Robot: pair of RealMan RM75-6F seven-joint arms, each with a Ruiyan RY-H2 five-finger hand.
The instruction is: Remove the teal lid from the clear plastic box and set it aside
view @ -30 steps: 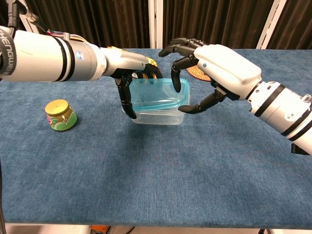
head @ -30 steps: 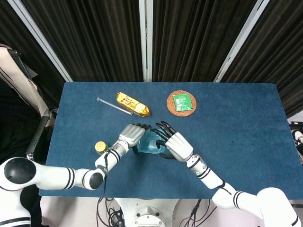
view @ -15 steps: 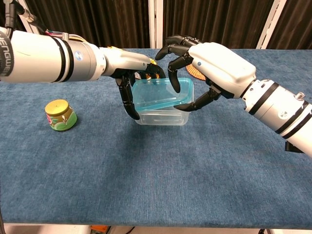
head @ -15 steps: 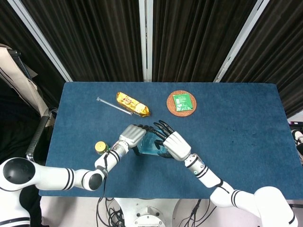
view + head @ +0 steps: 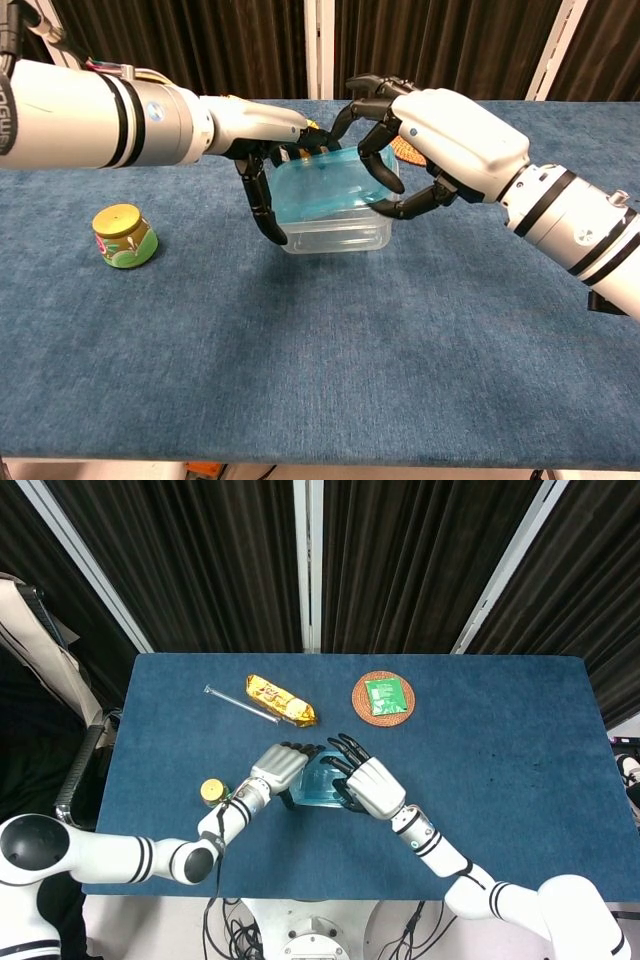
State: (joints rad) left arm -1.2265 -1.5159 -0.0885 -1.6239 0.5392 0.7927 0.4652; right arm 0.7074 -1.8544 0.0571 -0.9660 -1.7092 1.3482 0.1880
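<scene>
Since a second ago the translucent teal plastic lid [image 5: 335, 187] has tipped up more steeply, its right edge raised off the clear, round-cornered plastic box [image 5: 340, 231] while its left edge stays low against the box rim; both hands have stayed at the box's sides. At the far left of the fuzzy dark blue cloth-covered table [image 5: 300, 370] stands a small squat jar with a yellow lid and green label [image 5: 123, 236], well apart from the box. Behind it, in the head view, a thin clear rod [image 5: 240, 703] lies at a slant beside a crinkled gold foil snack packet [image 5: 280, 700]. The left hand [image 5: 262, 140], glossy white shell with black fingers, holds the box on its left side, fingers [image 5: 262, 205] curled down the wall and pressed against it. The box sits near the table's middle, between the two hands, with the lid tilted on top of it. The right hand [image 5: 440, 135], the same white and black make, grips the lid at its raised right end, fingers hooked over the top edge and the thumb [image 5: 410, 205] under it, so the lid is clamped there. Further back and to the right a round woven brown coaster [image 5: 383, 697] carries a flat green square packet [image 5: 384, 694].
</scene>
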